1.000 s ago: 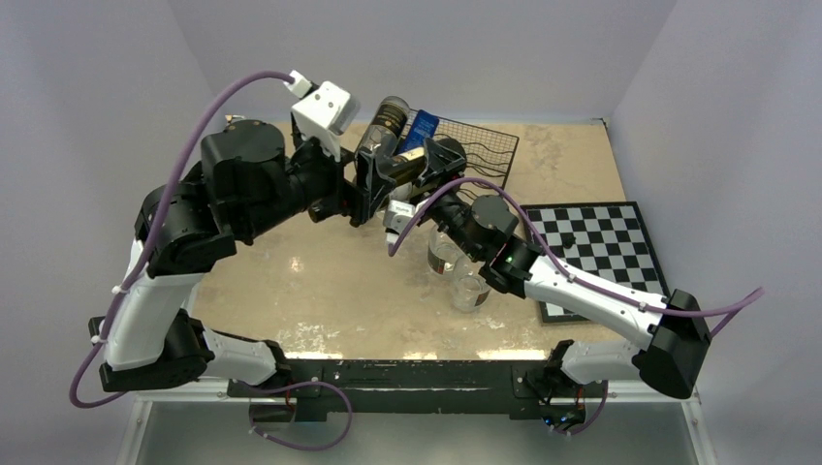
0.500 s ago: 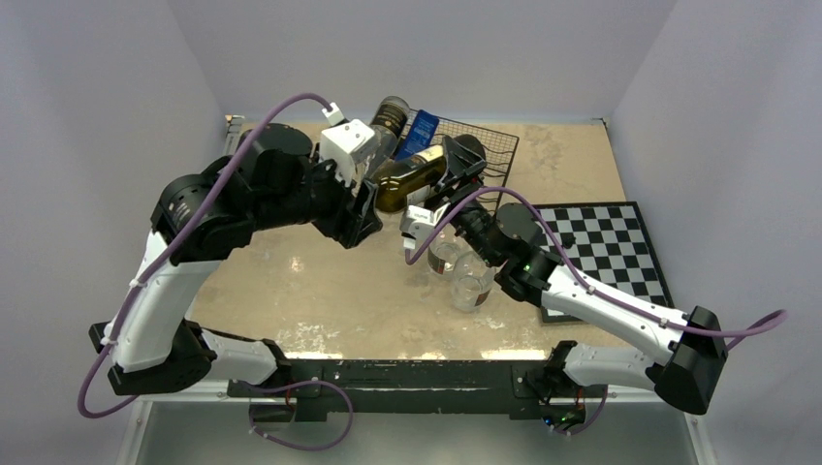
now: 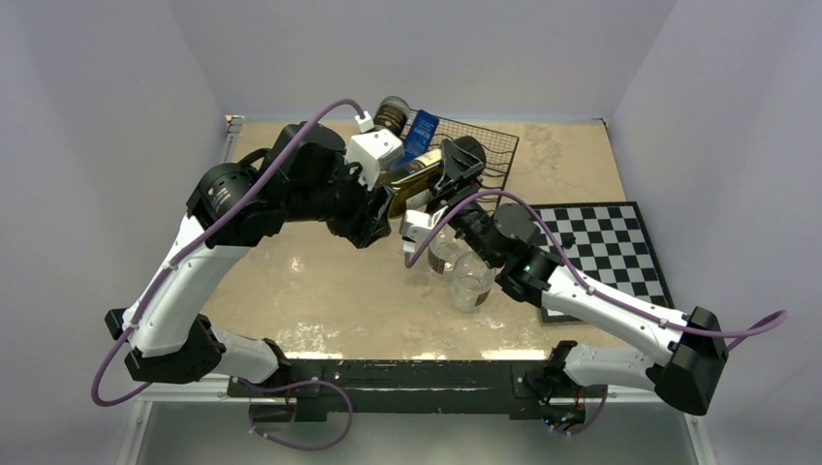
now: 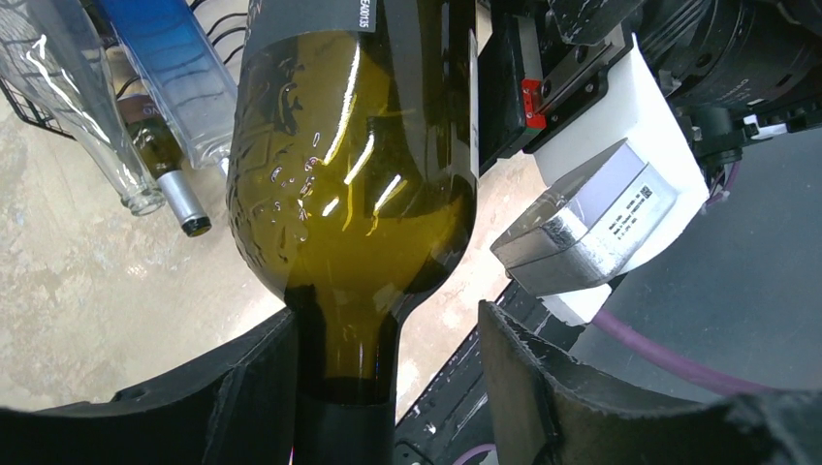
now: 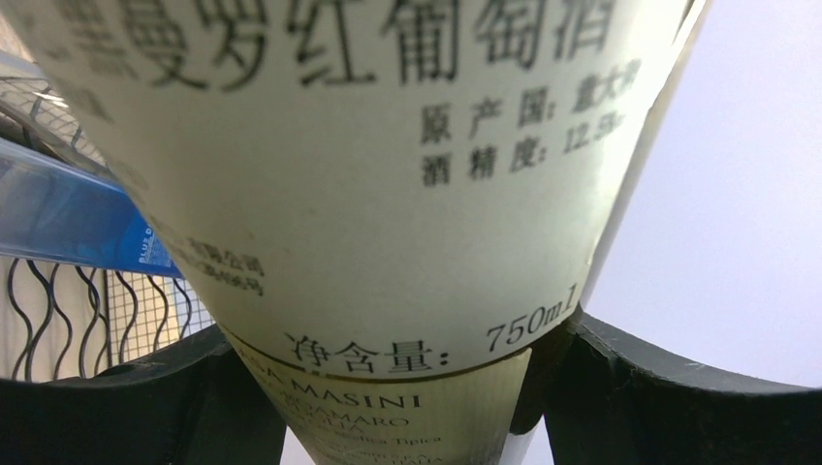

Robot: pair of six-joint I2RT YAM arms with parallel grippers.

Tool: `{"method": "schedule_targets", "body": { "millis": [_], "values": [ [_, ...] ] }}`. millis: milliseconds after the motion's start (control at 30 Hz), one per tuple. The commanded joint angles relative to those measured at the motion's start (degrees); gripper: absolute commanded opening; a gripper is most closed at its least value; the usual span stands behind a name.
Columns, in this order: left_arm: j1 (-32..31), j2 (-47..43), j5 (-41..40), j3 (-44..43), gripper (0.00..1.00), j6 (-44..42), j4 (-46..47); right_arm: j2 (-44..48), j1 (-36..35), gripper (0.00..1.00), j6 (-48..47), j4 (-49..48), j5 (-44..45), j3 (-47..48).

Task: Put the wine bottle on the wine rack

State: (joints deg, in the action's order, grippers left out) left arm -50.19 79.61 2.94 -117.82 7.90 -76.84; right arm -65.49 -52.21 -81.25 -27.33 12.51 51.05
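Note:
The wine bottle (image 3: 415, 174) is olive green glass with a pale label. It hangs nearly level over the front left edge of the black wire wine rack (image 3: 485, 145). My right gripper (image 3: 456, 165) is shut on its labelled body (image 5: 388, 145); the right gripper (image 5: 402, 339) has both fingers pressed on the label. My left gripper (image 3: 380, 205) is open around the neck. In the left wrist view the bottle (image 4: 349, 165) has its neck against the left finger of the left gripper (image 4: 388, 329), with a gap to the right finger. Rack wires (image 5: 58, 300) show behind the bottle.
A blue bottle (image 3: 422, 134) and a dark bottle (image 3: 391, 113) lie at the rack's left end; a clear bottle (image 4: 68, 97) lies beside them. Two glass cups (image 3: 448, 254) (image 3: 470, 289) stand under the right arm. A chessboard (image 3: 601, 247) lies at right.
The left arm has moved down and toward the front, its wrist now close to the rack. The bottle and right gripper shifted a little right toward the rack, then held still.

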Motion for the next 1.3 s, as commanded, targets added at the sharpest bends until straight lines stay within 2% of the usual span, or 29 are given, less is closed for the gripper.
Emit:
{"method": "schedule_targets", "body": {
  "millis": [0, 167, 433, 500, 600, 633, 733, 767, 867, 933, 1033, 1267],
  "values": [
    [0.27, 0.31, 0.74, 0.99, 0.59, -1.25, 0.17, 2.99, -0.13, 0.00, -0.22, -9.09, -0.83, 1.03],
    [0.27, 0.89, 1.18, 1.68, 0.46, -1.94, -0.15, 3.34, -0.13, 0.00, -0.14, -9.71, -0.92, 0.75],
    [0.21, 1.80, 2.22, 3.53, 0.39, -3.66, 0.19, 4.21, -0.26, 0.00, 3.36, -8.36, 0.38, 1.91],
    [0.19, 2.16, 2.08, 3.80, 0.32, -3.76, 0.01, 4.30, -0.25, 0.00, 4.56, -7.58, 0.78, 2.35],
    [0.18, 2.55, 1.58, 3.91, 0.04, -4.13, -0.21, 4.23, -0.27, 0.00, 5.46, -7.19, 1.28, 2.74],
    [0.18, 2.67, 0.98, 4.03, 0.00, -4.20, -0.10, 4.09, -0.27, 0.00, 5.67, -7.24, 1.55, 2.82],
    [0.18, 2.23, -1.18, 5.15, 0.00, -4.21, 1.28, 3.31, -0.27, 0.02, 6.08, -7.36, 2.10, 3.17],
    [0.18, 1.86, -2.37, 5.72, 0.00, -4.02, 2.28, 3.11, -0.27, 0.13, 5.61, -7.00, 2.16, 3.07],
    [0.18, 0.00, -5.92, 7.79, 0.00, -3.54, 5.65, 2.87, -0.27, 0.60, 3.35, -7.05, 1.11, 1.33],
    [0.18, -1.05, -8.03, 8.86, 0.00, -3.00, 7.50, 3.01, -0.26, 0.78, 2.47, -7.17, 0.24, -0.01],
    [0.18, -2.13, -13.18, 9.75, 0.00, -1.55, 10.13, 3.08, -0.27, 0.97, 2.07, -5.78, -0.27, -0.55],
    [0.18, -3.45, -23.75, 9.14, 0.00, -0.83, 14.37, 1.19, -0.25, 0.99, -0.24, -6.68, -0.80, -0.34]
  ]
}}
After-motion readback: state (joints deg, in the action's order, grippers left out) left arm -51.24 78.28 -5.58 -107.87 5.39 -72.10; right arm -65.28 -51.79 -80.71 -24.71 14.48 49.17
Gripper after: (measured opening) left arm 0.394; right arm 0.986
